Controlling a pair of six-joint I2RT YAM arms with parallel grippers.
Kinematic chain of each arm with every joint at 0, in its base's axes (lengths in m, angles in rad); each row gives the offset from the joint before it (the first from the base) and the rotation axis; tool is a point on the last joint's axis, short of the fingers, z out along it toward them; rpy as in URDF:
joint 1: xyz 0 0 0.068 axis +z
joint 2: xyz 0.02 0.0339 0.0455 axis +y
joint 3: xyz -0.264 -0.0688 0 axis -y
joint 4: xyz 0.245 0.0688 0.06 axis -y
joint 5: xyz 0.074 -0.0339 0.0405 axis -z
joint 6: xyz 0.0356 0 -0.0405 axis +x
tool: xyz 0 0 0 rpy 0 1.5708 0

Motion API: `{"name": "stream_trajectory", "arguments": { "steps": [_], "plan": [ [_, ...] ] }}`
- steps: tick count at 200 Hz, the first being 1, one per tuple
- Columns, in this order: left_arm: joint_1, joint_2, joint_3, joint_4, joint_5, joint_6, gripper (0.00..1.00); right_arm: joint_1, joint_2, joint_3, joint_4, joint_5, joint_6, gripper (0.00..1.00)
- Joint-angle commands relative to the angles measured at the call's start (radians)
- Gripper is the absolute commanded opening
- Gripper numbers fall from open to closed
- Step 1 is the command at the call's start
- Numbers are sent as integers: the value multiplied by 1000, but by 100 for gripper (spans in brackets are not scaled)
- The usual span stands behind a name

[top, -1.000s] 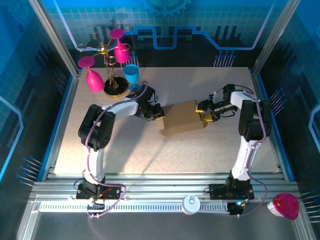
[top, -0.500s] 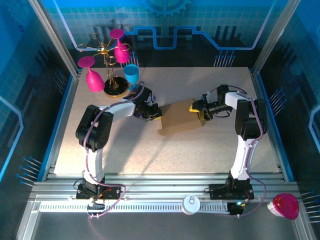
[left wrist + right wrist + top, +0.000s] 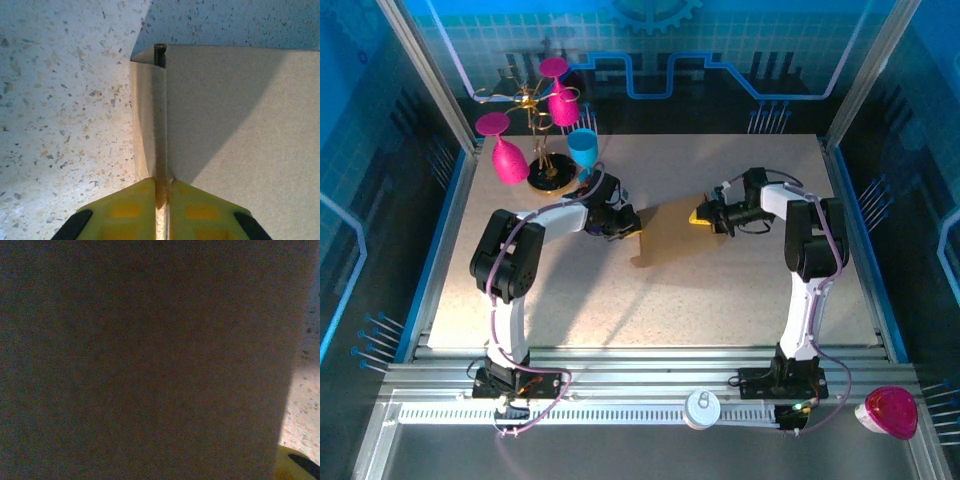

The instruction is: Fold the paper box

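The speckled surface (image 3: 620,310) carries the paper box (image 3: 675,240), a low piece of plain brown cardboard lying between the two arms. The left arm (image 3: 535,235) reaches to the box's left end. The right arm (image 3: 810,250) reaches to its far right corner.

Left of the box and farther back, apart from it, stands a gold wire stand (image 3: 542,150). It is hung with pink glasses (image 3: 508,160), and a blue glass (image 3: 584,148) stands on the side toward the box. A pink cup (image 3: 890,412) sits well to the near right of the box, off the surface on the metal frame. A white round cap (image 3: 702,408) lies on that frame, nearer than the box.

The left jaws are closed on the box. In the left wrist view the two yellow fingers (image 3: 132,207) pinch a thin upright fold of cardboard, with only its thickness between them. The box's wide panel (image 3: 240,125) spreads right of the fold, and bare surface (image 3: 60,100) lies to its left.

The right jaws sit at the box's far right corner, where a yellow finger (image 3: 700,214) shows against the cardboard. From the right wrist the box (image 3: 150,360) looms close and dark. One yellow fingertip (image 3: 295,465) and a strip of surface (image 3: 305,390) show to its right. These jaws stand part open; I cannot tell whether they grip the box.
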Motion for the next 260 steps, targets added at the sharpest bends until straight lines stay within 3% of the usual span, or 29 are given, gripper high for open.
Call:
{"name": "stream_trajectory", "arguments": {
  "steps": [1,100,228,240,260],
  "plan": [
    [-1,36,-29,-65,-41,-18,12,44,-19,9,20,16,66,45],
    [0,48,-14,-46,-15,-33,11,88,11,100,-73,78,46,58],
    [1,-36,-8,66,32,-123,12,89,19,124,-126,133,96,35],
    [4,-61,-16,74,21,-141,17,80,16,121,-123,116,106,35],
    [22,-141,-36,78,-34,-189,37,48,-1,115,-118,74,141,32]
  ]
}}
